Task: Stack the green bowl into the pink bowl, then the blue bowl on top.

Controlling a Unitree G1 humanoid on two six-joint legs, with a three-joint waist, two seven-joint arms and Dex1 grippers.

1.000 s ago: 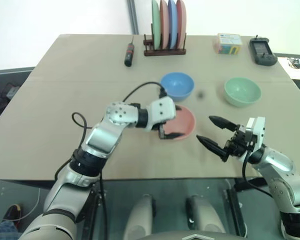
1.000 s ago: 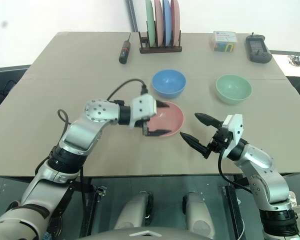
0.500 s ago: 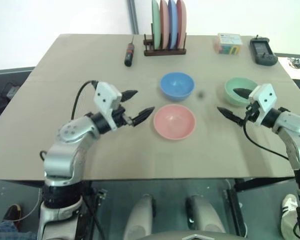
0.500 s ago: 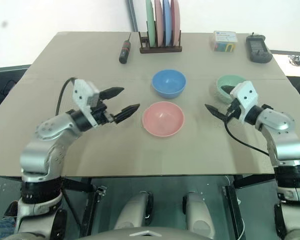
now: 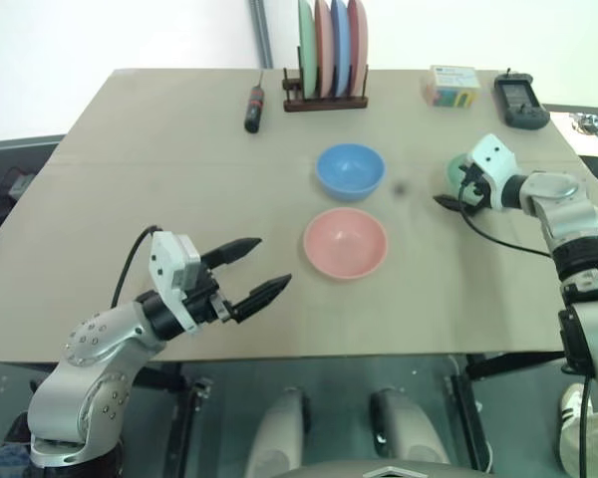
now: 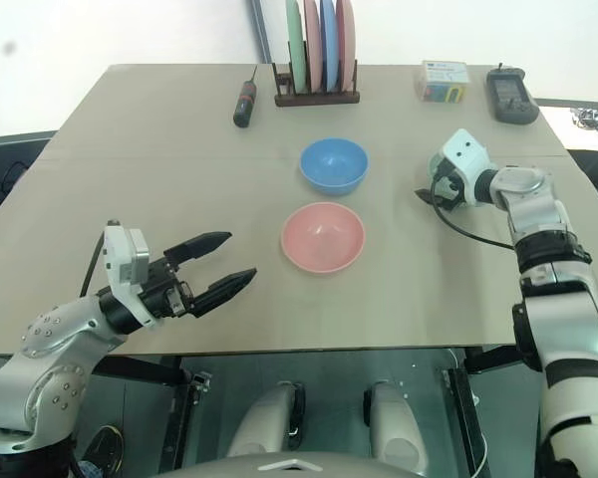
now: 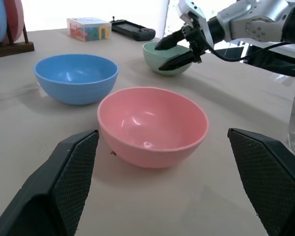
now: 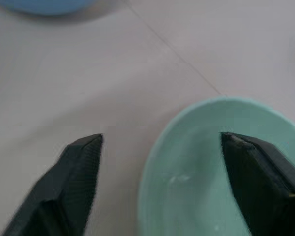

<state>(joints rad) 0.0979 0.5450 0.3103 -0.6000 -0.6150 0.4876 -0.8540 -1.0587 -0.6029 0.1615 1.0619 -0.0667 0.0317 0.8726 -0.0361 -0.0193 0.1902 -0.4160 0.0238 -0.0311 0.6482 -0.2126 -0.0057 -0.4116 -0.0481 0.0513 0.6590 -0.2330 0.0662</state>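
Left gripper (image 5: 262,268): fingers spread, nothing between them, near the tabletop (image 5: 130,179) front edge.
Pink bowl (image 5: 345,242): tabletop centre, empty.
Blue bowl (image 5: 350,170): just behind the pink one.
Right gripper (image 7: 167,53): fingers apart, straddling the green bowl (image 7: 170,60) rim, far right.

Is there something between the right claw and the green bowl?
Nothing visible. The right claw is open at the green bowl, one finger inside and one outside its near rim.
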